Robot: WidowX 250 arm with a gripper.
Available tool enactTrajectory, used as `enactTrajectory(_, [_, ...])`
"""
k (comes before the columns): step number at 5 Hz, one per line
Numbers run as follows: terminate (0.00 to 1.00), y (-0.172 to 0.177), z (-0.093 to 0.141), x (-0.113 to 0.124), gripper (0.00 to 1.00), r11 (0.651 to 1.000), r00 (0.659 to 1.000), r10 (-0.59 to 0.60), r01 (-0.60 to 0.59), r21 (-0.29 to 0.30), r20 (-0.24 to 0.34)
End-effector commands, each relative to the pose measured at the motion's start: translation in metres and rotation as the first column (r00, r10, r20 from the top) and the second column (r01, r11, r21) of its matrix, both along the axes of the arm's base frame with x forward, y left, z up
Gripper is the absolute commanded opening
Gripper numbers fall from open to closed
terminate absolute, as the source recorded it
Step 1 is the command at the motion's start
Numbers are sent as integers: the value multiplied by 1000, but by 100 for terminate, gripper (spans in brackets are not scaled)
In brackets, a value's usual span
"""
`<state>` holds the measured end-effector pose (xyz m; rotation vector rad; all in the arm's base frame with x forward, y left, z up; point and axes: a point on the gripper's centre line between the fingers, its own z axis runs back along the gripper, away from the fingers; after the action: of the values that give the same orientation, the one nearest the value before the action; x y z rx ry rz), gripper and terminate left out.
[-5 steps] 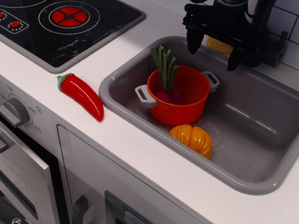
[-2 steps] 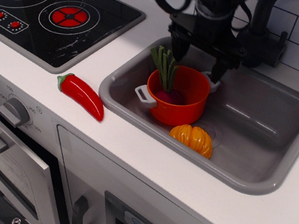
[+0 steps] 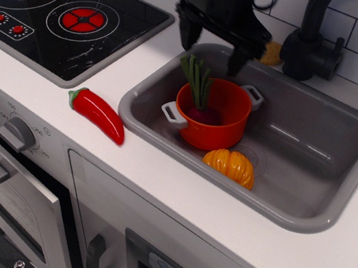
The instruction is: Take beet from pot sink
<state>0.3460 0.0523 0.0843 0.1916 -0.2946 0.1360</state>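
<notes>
The beet stands in the orange-red pot, its magenta bulb low inside and its green stalks leaning up over the left rim. The pot, with two grey handles, sits at the left of the grey sink. My black gripper hangs open above the sink's back left edge, just above and behind the beet's stalks. Its two fingers are spread wide, one over the counter and one over the pot's far rim. It holds nothing.
An orange ribbed pumpkin lies in the sink in front of the pot. A red chili pepper lies on the white counter left of the sink. A black stovetop is at the far left. A black faucet stands behind the sink.
My gripper has moved left along the sink's back edge, from above the pot's right side to above the beet's stalks. It stays open. The beet and pot have not moved.
</notes>
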Motion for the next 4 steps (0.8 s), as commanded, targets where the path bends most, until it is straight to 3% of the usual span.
enactTrajectory(1, [0,3,-9,2,100,998,998,69,-69,-4,11])
enactTrajectory(2, [0,-3,-21,5,100,993,997,77,-76,-86,12])
enactTrajectory(3, [0,-5,-29,6,100,989,994,106,-105,-103,10])
enactTrajectory(4, [0,-3,-32,8,0,986,992,127,-126,-109,1])
